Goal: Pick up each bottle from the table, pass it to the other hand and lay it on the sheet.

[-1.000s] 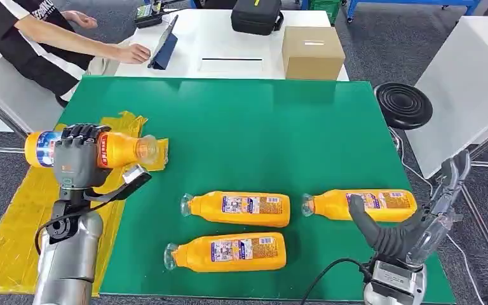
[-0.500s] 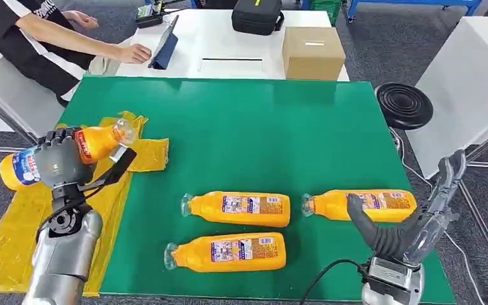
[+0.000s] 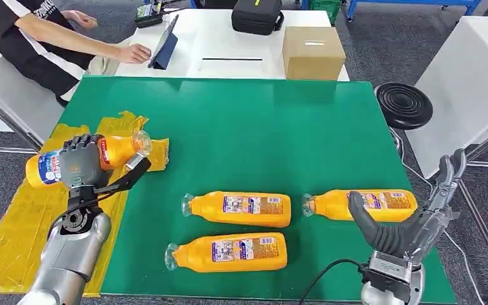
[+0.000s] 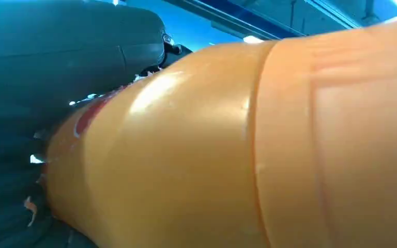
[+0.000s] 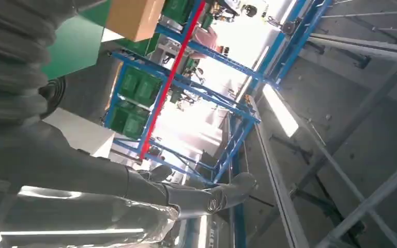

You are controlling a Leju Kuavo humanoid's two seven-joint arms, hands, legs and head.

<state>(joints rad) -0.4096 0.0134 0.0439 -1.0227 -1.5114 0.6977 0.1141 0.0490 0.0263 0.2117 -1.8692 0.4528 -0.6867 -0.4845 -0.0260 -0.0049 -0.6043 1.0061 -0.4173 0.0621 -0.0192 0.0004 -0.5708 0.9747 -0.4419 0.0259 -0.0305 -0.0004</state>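
Labels: unreadable | left hand [image 3: 79,166] gripped an orange bottle [image 3: 117,150] over the yellow sheet [image 3: 19,222], frame left | right hand [image 3: 413,225] spread, holding nothing, lower right | three bottles [image 3: 238,209] lay mid-table | cardboard box [image 3: 312,52] top centre

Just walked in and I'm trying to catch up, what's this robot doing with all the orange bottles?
The left robot hand grips one orange bottle above the yellow sheet at the green table's left edge, the bottle not yet laid down. Three more bottles lie on their sides on the table. The right robot hand is open beside the rightmost bottle, holding nothing. A person sits at the white table behind.
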